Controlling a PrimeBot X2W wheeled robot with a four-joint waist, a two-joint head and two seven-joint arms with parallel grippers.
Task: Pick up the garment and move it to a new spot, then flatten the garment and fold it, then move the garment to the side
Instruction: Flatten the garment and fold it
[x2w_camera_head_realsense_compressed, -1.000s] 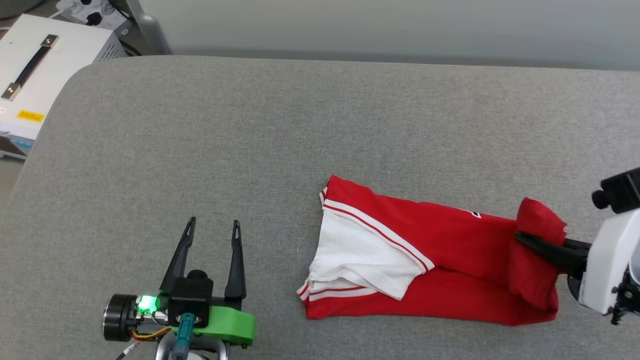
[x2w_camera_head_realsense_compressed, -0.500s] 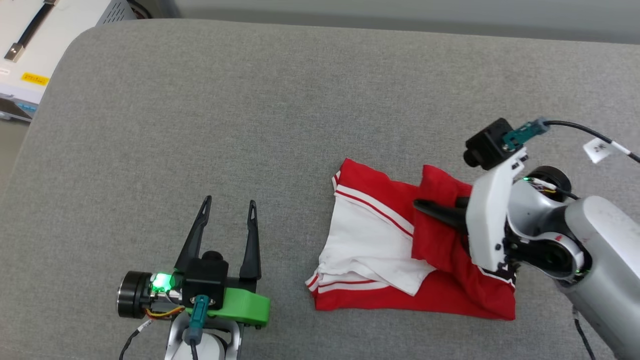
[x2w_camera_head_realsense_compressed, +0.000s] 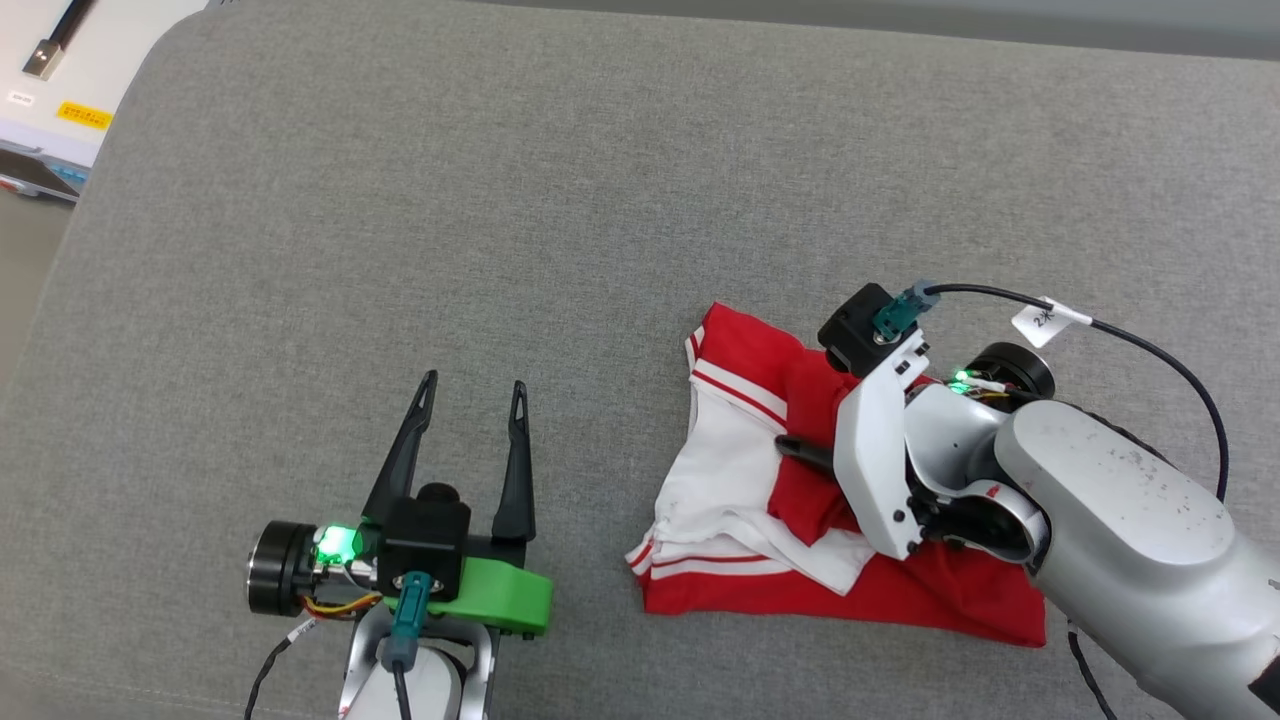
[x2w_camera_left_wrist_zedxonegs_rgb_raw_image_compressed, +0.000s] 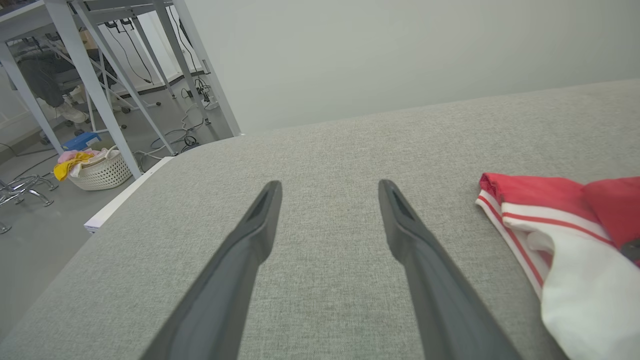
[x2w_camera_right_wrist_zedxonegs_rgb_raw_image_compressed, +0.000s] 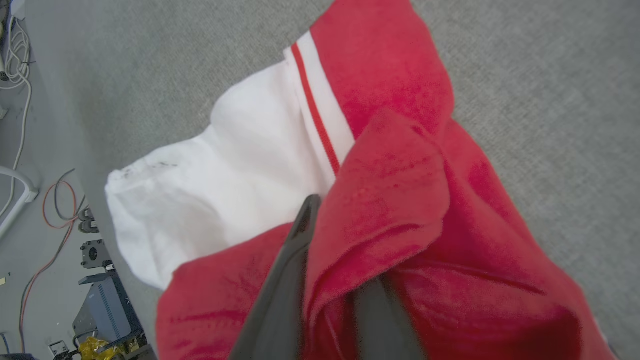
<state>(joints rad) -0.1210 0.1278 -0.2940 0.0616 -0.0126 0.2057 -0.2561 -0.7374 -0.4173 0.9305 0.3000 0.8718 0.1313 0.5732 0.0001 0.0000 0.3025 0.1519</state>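
Now, far left: a white case (x2w_camera_head_realsense_compressed: 50, 90) sits off the corner of the grey pad (x2w_camera_head_realsense_compressed: 600, 200). The left wrist view catches a white basket (x2w_camera_left_wrist_zedxonegs_rgb_raw_image_compressed: 102, 172) of cloth on the floor beyond the pad's edge.

Left gripper (x2w_camera_head_realsense_compressed: 474, 382) is low over bare pad, pointing away from the robot. Its fingers are spread wide with nothing between them.

Garment (x2w_camera_head_realsense_compressed: 720, 480) lies on the pad right of centre, apart from the left gripper. White sleeve with red-white trim is toward the left, and the red body runs right, bunched and partly doubled over.

Right gripper (x2w_camera_head_realsense_compressed: 792, 446) reaches in from the right over the red body, pointing left. Its fingers (x2w_camera_right_wrist_zedxonegs_rgb_raw_image_compressed: 285, 280) sit close together, pinching a raised red fold of the garment. One finger is bare, the other mostly under cloth.
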